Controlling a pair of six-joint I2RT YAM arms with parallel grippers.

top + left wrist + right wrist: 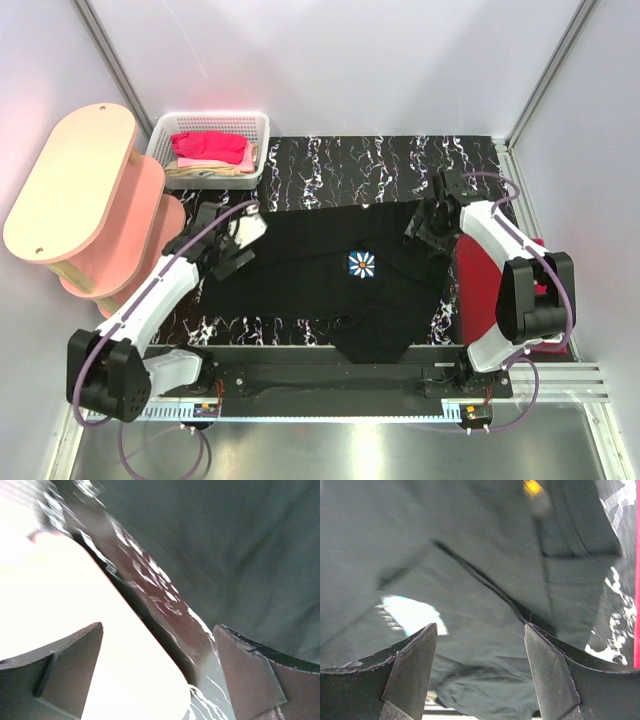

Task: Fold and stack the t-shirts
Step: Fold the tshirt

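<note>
Black soft-cloth daisy-print t-shirt (pixel 320 290) spread on black marbled worktop (pixel 340 160). Expect light, limp, bunches easily; pinch hem/shoulder corners. L fingers (pixel 70 670), R fingers (pixel 415 665) apart, empty.

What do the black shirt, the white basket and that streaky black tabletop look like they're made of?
The black shirt: soft matte cloth, probably cotton knit; it lies creased and rumpled. The white basket: likely rigid plastic, with moulded mesh walls. The tabletop: glossy, marble-patterned, perhaps laminate or printed sheet; it glares brightly in the left wrist view.
</note>
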